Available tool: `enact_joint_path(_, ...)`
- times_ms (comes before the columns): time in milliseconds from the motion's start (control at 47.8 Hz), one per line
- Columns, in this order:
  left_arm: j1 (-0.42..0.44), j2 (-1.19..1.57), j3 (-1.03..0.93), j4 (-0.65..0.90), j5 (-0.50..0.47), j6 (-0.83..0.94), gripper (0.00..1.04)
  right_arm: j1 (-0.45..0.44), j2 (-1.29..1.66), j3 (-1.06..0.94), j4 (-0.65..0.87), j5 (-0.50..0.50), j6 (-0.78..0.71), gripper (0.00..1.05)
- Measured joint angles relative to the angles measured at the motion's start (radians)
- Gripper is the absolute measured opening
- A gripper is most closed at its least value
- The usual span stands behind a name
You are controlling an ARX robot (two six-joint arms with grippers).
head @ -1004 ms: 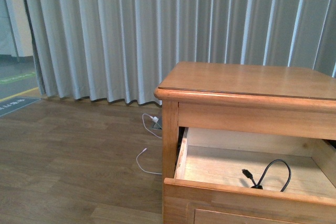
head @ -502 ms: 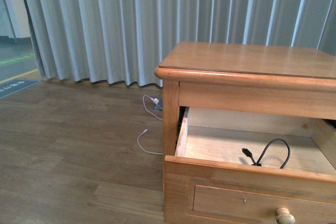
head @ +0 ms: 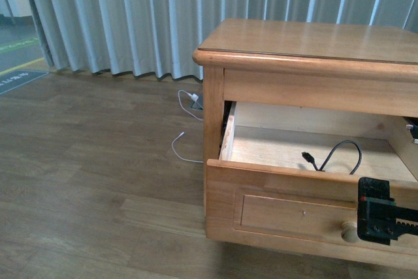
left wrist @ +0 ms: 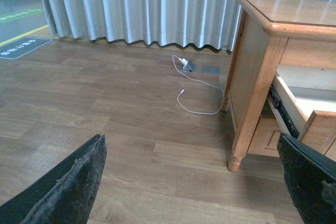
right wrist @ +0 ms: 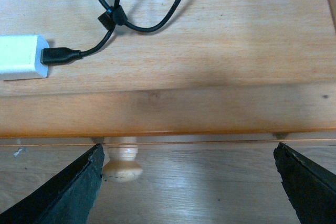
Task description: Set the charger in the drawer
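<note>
The left jaws are wide open, empty, far from the drawer (head: 287,210). The right jaws are wide open, empty, over its front. The charger (right wrist: 20,57) lies inside, just past them. Best to lift away slowly so no tip hooks the cable (right wrist: 157,23).

Drawer (head: 281,210) front varnished honey wood, satin sheen, inside bare pale matt wood, charger (right wrist: 20,57) smooth white plastic, curtain (head: 130,17) grey cloth

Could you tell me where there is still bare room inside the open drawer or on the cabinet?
The drawer floor is bare between its left wall and the black cable. The cabinet top shows nothing on it. It is crowded behind the drawer front, around the charger.
</note>
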Motion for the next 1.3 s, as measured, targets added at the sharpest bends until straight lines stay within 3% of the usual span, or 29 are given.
enact_joint_path(335, 0.000, 0.000, 0.000, 0.000, 0.000, 0.000, 0.99, -0.007, 0.183, 0.170, 0.058, 0.037, 0.148, 0.97)
enact_joint_path(836, 0.000, -0.001, 0.000, 0.000, 0.000, 0.000, 0.99, -0.038, 0.420, 0.483, -0.048, 0.092, 0.325, 0.97)
enact_joint_path(1296, 0.000, -0.001, 0.000, 0.000, 0.000, 0.000, 0.99, -0.061, 0.522, 0.650, -0.093, 0.222, 0.489, 0.97)
